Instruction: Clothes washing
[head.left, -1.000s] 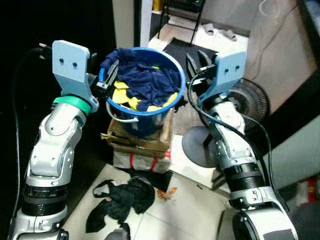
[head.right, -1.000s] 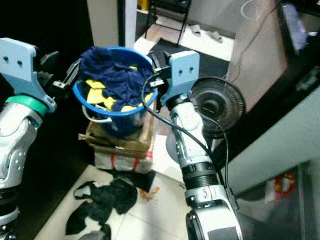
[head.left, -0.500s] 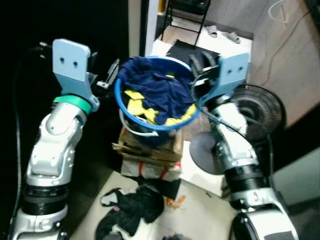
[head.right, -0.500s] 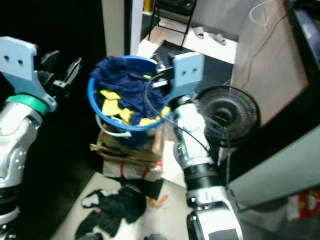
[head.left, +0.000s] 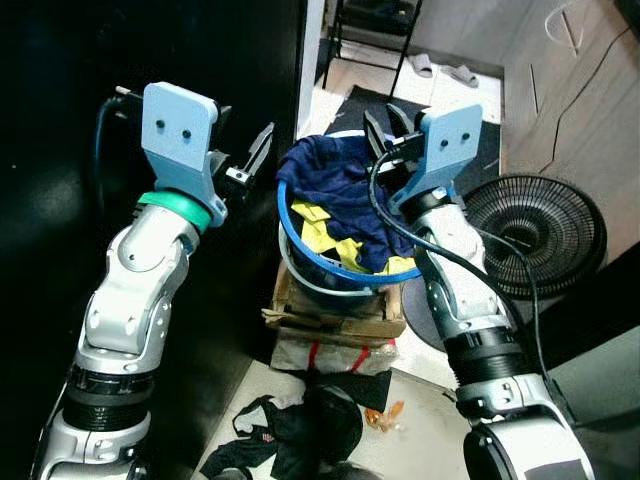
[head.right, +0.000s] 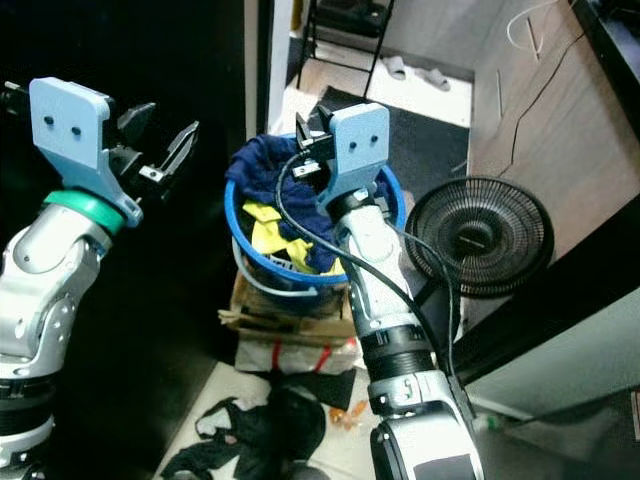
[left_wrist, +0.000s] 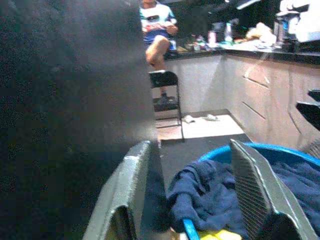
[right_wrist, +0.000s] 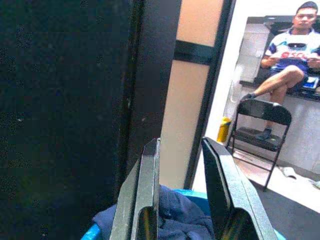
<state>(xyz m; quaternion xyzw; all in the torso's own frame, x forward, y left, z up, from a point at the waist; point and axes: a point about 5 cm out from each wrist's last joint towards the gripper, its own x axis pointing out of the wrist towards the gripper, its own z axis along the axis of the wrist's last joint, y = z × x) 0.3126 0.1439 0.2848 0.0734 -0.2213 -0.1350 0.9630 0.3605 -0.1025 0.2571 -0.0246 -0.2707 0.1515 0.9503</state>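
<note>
A blue bucket (head.left: 300, 255) full of navy cloth (head.left: 335, 185) and yellow cloth (head.left: 325, 235) stands on a cardboard box (head.left: 330, 315). My left gripper (head.left: 250, 140) is open just left of the bucket's rim, clear of it. In the left wrist view its fingers (left_wrist: 252, 185) frame the navy cloth (left_wrist: 205, 192) and the blue rim (left_wrist: 280, 150). My right gripper (head.left: 382, 118) hovers open over the bucket's far right rim. In the right wrist view its fingers (right_wrist: 147, 200) stand a little apart above the navy cloth (right_wrist: 172, 212).
A dark wall (head.left: 60, 250) runs close along my left. A round black fan (head.left: 545, 235) lies right of the bucket. Black clothes (head.left: 310, 435) lie on the tiled floor before the box. A person (right_wrist: 290, 55) sits beyond a black chair (right_wrist: 260, 125).
The camera has swung, so the bucket now shows further right. My left gripper, at the bucket's rim a second ago, now stands apart from it. My right gripper is now over the rim.
</note>
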